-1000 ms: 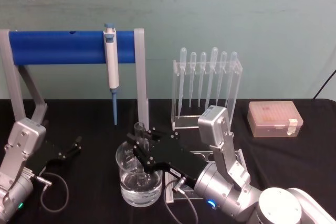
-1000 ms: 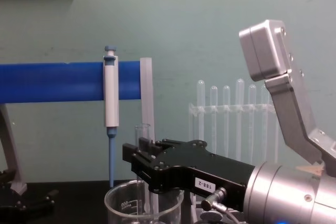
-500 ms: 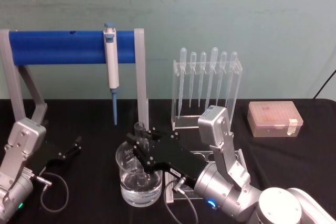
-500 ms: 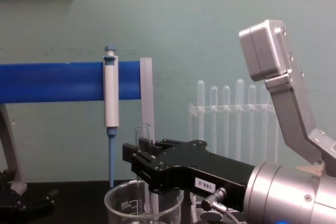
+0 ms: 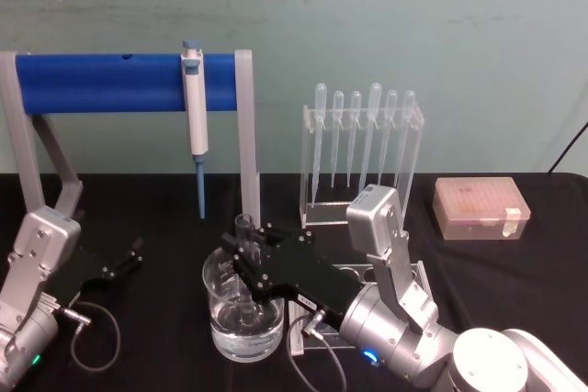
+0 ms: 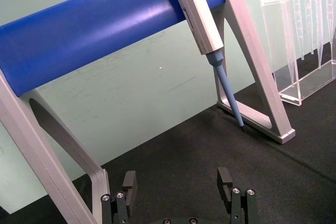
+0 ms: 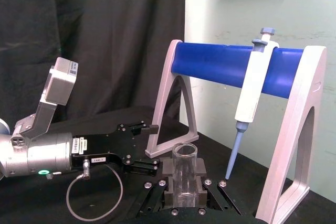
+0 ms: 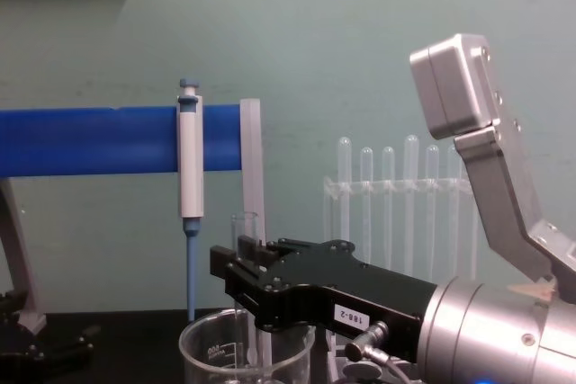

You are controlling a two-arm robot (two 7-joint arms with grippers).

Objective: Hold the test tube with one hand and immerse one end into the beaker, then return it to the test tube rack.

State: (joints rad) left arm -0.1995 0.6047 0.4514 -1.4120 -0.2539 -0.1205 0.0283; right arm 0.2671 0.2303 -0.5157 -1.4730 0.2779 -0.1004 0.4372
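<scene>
We see our right gripper [image 5: 244, 254] clamped on the test tube [image 5: 244, 227], upright above the beaker [image 5: 242, 319] so its lower end dips inside; our left gripper [image 5: 124, 259] rests open, well left of the beaker.

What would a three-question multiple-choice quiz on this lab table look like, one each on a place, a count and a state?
1. Where is the test tube?
A. Lying on the table
B. Upright over the beaker
C. In the rack

2. How many pipettes hang in the clear rack?
A. Three
B. Six
C. Nine

3. What are the right gripper fingers doing?
A. Clamping the test tube
B. Spread wide, empty
C. Holding the pipettor

Answers: 1 B, its lower end dips into the glass. 2 B, six bulbs show side by side. 3 A, the pads press both sides of the tube.
</scene>
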